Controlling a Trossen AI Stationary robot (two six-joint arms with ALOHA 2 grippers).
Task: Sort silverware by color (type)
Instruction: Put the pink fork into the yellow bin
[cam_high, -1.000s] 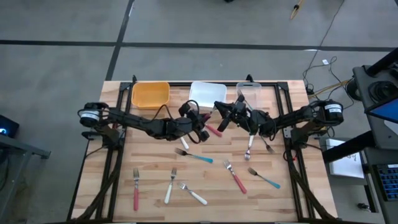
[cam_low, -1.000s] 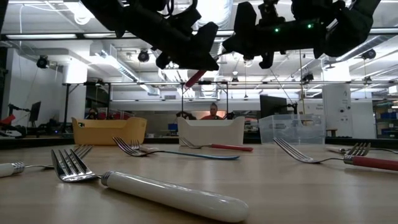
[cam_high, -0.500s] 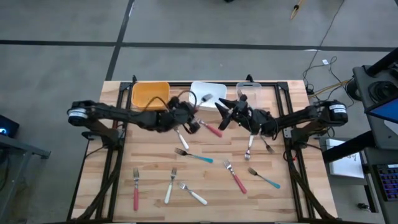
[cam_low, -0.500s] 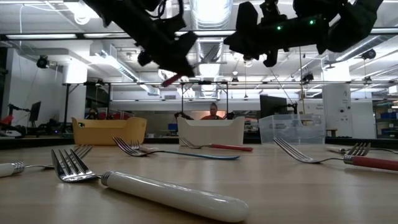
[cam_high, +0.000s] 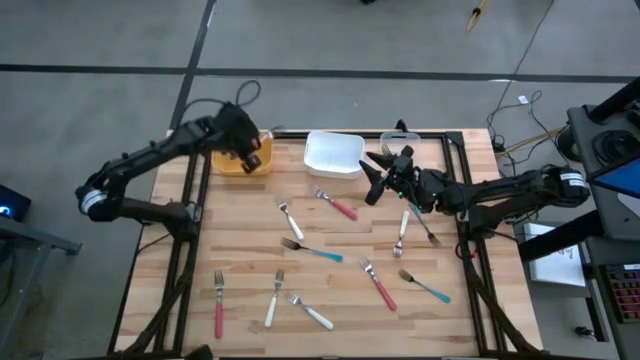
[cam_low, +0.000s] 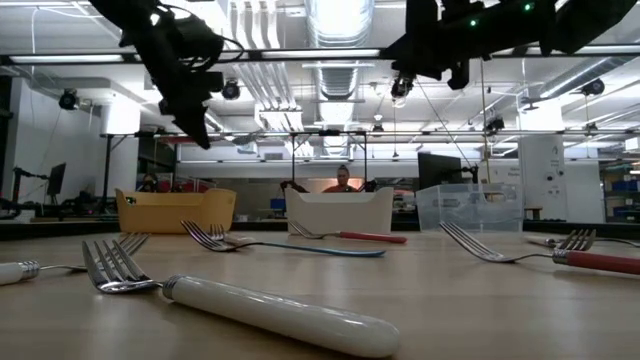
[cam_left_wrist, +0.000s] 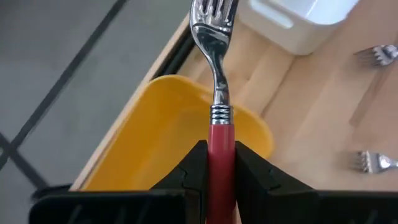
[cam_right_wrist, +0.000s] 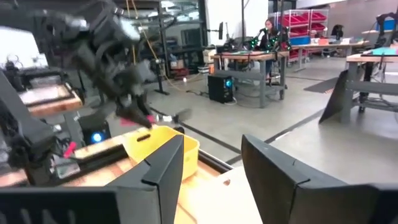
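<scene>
Over the orange bin at the table's far left, my left gripper is shut on a red-handled fork. The fork's silver head points on toward the white bin. My right gripper hangs open and empty between the white bin and the clear bin. Its fingers stand apart in its wrist view. Several forks with red, white and teal handles lie flat on the wooden table, among them a red one and a teal one. My left gripper pinches the fork's red handle between its two fingers, just behind the ribbed collar. The fork lies across the fingers, its head sticking out to one side of them. The fingers come from the table's left, slanting down. The fork is clear of the orange bin below it.
Three bins stand along the far edge: orange, white and clear. Loose forks are scattered over the middle and near half of the table, such as a white one and a red one. A person shows far off behind the table.
My left gripper has swung from the table's middle toward the far left corner with the red fork, ending above the orange bin. My right gripper has drawn back a little toward the table's right edge.
</scene>
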